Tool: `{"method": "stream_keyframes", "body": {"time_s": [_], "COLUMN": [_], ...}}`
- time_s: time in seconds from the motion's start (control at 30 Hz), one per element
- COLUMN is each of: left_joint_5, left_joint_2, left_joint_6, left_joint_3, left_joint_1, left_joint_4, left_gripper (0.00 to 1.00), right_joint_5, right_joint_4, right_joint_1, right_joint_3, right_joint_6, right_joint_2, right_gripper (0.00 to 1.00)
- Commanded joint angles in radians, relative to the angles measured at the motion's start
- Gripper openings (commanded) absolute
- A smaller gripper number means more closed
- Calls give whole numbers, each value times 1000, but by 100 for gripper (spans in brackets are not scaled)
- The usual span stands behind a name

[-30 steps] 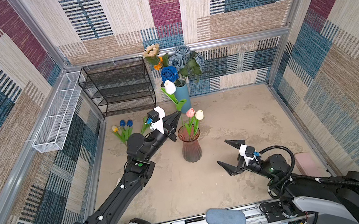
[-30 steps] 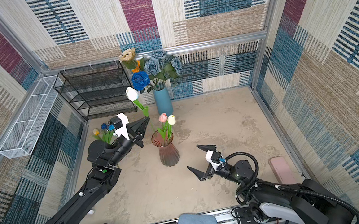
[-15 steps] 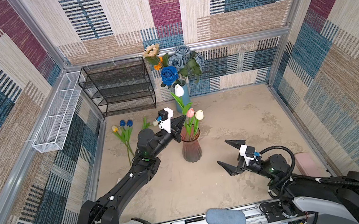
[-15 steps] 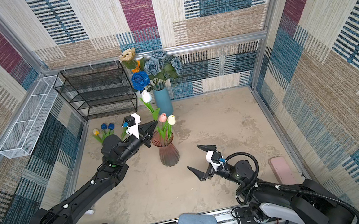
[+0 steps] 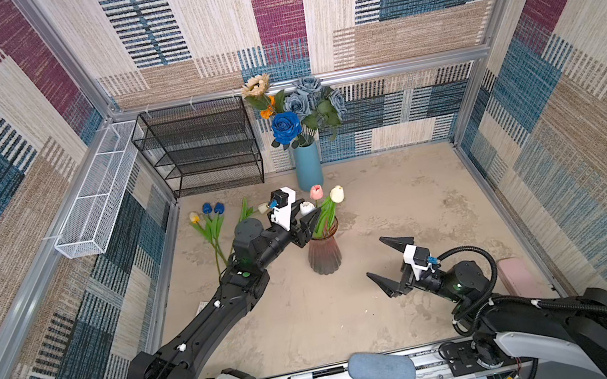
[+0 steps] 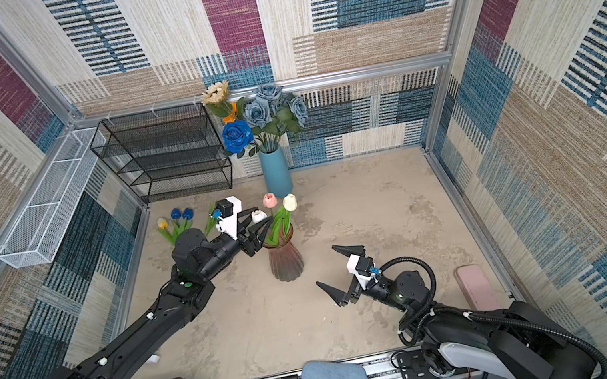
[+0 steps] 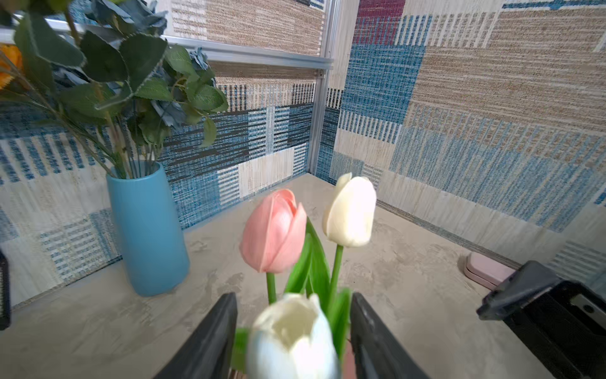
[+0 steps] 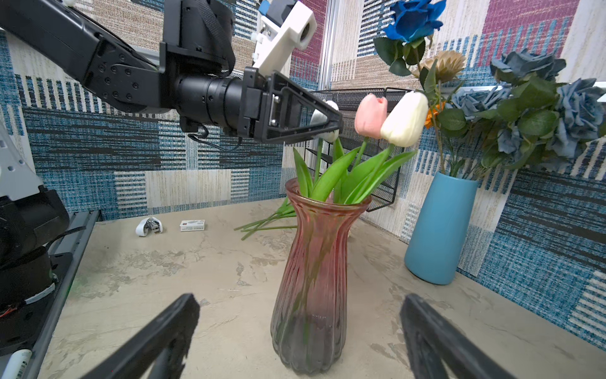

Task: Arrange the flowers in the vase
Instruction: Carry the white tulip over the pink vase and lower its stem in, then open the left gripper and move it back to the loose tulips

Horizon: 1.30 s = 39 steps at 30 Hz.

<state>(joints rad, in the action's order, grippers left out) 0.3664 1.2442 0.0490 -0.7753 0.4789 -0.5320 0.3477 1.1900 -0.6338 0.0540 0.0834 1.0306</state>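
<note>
Left wrist view: left gripper (image 7: pixel 292 298) jaws parted either side of the white tulip (image 7: pixel 292 338) head, not pinching it. Its stem runs down into the red glass vase (image 8: pixel 311 262) next to the pink tulip (image 7: pixel 273 231) and cream tulip (image 7: pixel 349 211), so it stands unaided; this reads as the let-go step. Low near the vase, the right gripper (image 5: pixel 375 257) hangs wide open and empty, clear of the work. More tulips (image 5: pixel 211 223) lie on the table (image 5: pixel 399 190) by the left wall, not yet placed. At the back, the blue vase (image 5: pixel 307 164) holds the roses (image 5: pixel 313 100).
</note>
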Motion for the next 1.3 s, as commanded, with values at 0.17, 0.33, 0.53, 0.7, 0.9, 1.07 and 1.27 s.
{"method": "stream_keyframes", "body": {"time_s": [0.17, 0.33, 0.53, 0.7, 0.9, 1.07, 1.27], "left_joint_5": [-161, -174, -203, -386, -398, -453, -483], "left_joint_2": [-125, -224, -253, -54, 264, 484, 664], "left_joint_6": [-142, -155, -151, -26, -4, 7, -38], "left_joint_3": [-39, -13, 5, -143, -390, -565, -710], "left_joint_1": [-16, -85, -154, -288, -369, -399, -432], "left_joint_4": [265, 260, 269, 558, 927, 1137, 1250], "left_gripper": [59, 61, 64, 66, 55, 38, 41], "right_joint_5": [-5, -2, 7, 6, 1, 12, 12], "right_joint_4": [16, 25, 14, 10, 14, 6, 0], "right_joint_1": [0, 0, 0, 0, -1, 0, -1], "right_joint_3": [4, -4, -3, 3, 0, 6, 18], "right_joint_6": [1, -6, -7, -7, -7, -7, -3], "right_joint_2": [-10, -23, -36, -27, -28, -26, -4], "right_gripper": [100, 100, 100, 100, 100, 100, 100]}}
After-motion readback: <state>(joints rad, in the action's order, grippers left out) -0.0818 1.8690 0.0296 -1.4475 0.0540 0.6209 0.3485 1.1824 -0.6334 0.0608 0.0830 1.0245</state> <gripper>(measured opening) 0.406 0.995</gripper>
